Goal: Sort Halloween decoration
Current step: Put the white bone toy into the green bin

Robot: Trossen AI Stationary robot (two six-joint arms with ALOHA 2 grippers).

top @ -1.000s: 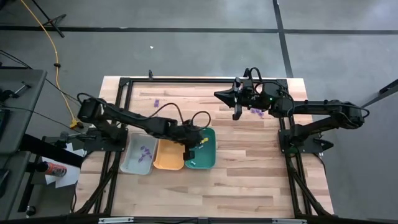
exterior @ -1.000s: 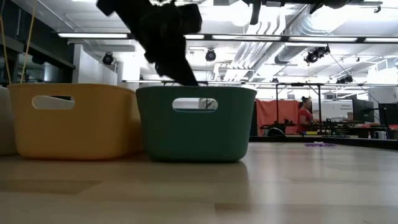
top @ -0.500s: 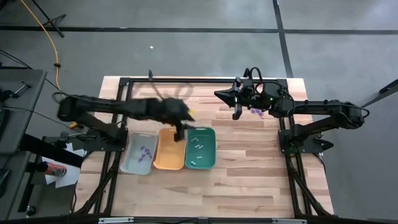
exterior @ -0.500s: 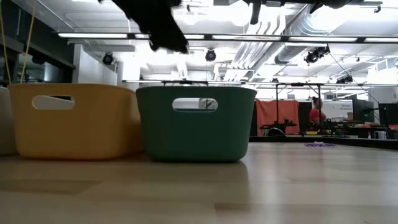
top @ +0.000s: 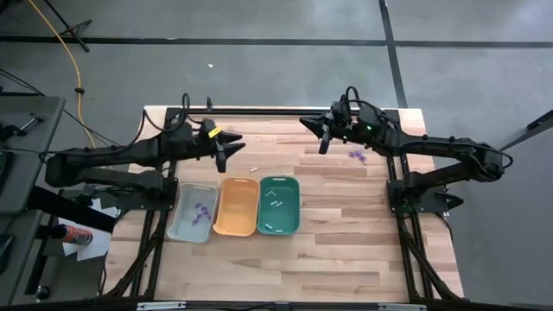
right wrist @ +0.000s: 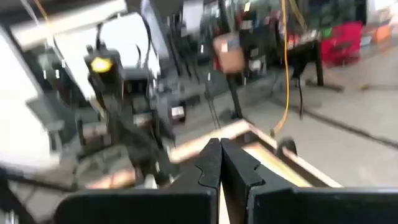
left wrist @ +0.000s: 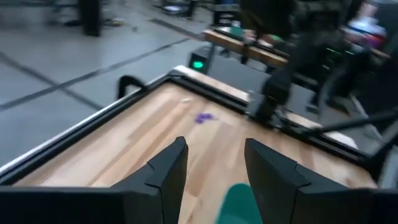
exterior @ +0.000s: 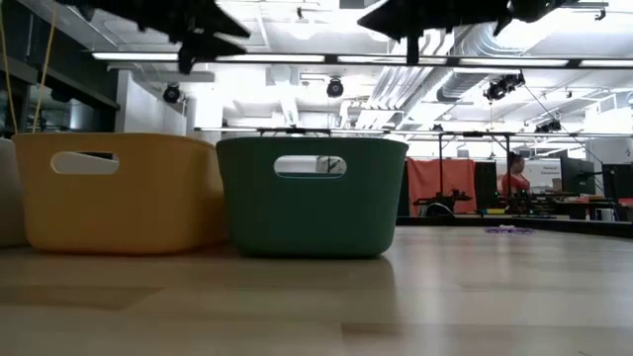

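Left pincer (top: 221,154) wide and empty above the wooden surface (top: 346,250), behind the orange plastic tray (top: 235,206). Right pincer (top: 324,142) narrow, closed, near purple irregular pieces (top: 356,155).

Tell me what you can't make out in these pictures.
- Tray contents, low view: the teal tray and orange tray walls hide everything inside.
- Purple pieces by the right arm, high view: too small to count.
- Right gripper, right wrist view: blur hides the table beyond it.
- White piece on the table, high view: too small to identify.
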